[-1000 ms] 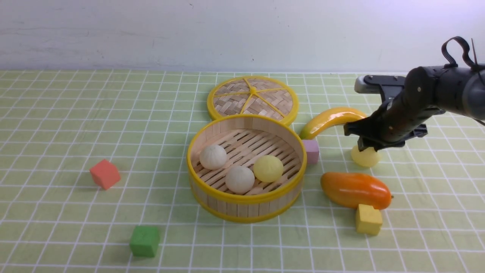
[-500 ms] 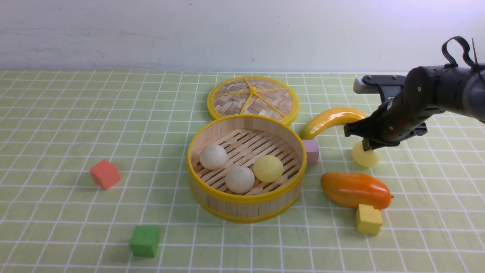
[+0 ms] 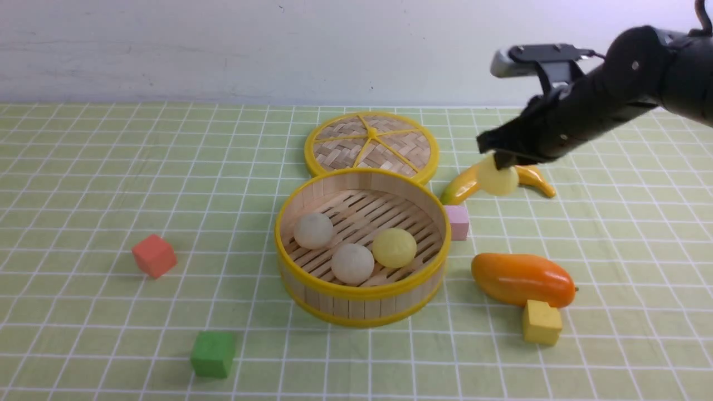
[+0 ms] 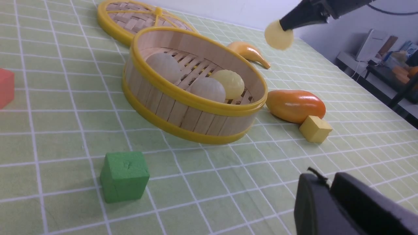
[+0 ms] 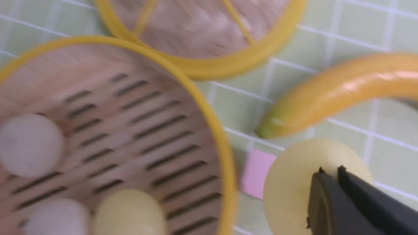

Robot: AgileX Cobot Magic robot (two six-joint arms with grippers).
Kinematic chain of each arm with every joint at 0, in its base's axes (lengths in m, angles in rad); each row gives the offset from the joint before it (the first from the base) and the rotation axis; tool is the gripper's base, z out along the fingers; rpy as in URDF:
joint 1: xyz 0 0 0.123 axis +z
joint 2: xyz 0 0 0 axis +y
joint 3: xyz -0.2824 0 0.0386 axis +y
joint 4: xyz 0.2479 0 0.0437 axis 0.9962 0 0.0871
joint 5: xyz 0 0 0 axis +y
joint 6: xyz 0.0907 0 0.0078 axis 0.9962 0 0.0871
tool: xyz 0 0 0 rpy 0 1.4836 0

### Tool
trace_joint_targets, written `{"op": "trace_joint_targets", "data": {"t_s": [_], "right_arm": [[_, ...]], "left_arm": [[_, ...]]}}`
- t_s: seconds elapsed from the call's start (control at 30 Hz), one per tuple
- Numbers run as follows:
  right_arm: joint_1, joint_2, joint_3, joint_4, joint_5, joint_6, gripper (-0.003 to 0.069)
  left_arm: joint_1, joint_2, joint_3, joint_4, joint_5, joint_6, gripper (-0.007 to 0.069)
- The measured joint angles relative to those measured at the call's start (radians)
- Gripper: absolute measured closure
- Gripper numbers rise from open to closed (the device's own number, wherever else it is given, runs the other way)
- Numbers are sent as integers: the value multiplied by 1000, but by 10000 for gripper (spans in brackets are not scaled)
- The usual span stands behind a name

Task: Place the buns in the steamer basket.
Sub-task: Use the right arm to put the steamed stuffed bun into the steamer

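One yellow bun hangs — pinched between the right fingers.

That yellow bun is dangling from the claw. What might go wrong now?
1. The right gripper pinches the pale yellow bun only at its top, so it may slip and drop near the banana.
2. Hanging below the gripper, it might clip the wall of the steamer basket if carried low.
3. It could land on one of the three buns already inside and roll.
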Motion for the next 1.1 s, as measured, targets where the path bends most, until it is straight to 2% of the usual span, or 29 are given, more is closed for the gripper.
{"op": "trace_joint_targets", "data": {"t_s": [0.23,0.57,0.7,0.77,0.83,0.87,0.9,0.93,0.97,1.0,1.03,1.1], "right_arm": [[119,63,-19,208,-109,-160,656],[211,223,-19,283,-299,-227,636],[213,260,-19,290,-342,-230,562],[213,256,-19,290,-350,-230,481],[213,240,-19,290,-338,-230,368],[213,237,-19,290,-336,-230,368],[213,206,-19,290,-304,-231,293],[212,201,-19,290,-299,-231,284],[207,132,-19,273,-217,-231,207],[206,132,-19,271,-217,-231,200],[200,61,-19,250,-130,-222,170],[189,-34,-23,207,28,-164,160]], "left_arm": [[0,0,0,0,1,0,547],[0,0,0,0,2,0,533],[0,0,0,0,3,0,533],[0,0,0,0,4,0,531],[0,0,0,0,4,0,527],[0,0,0,0,4,0,527],[0,0,0,0,4,0,523],[0,0,0,0,4,0,523],[0,0,0,0,4,0,522],[0,0,0,0,4,0,522],[0,0,0,0,4,0,519],[0,0,0,0,4,0,516]]}}
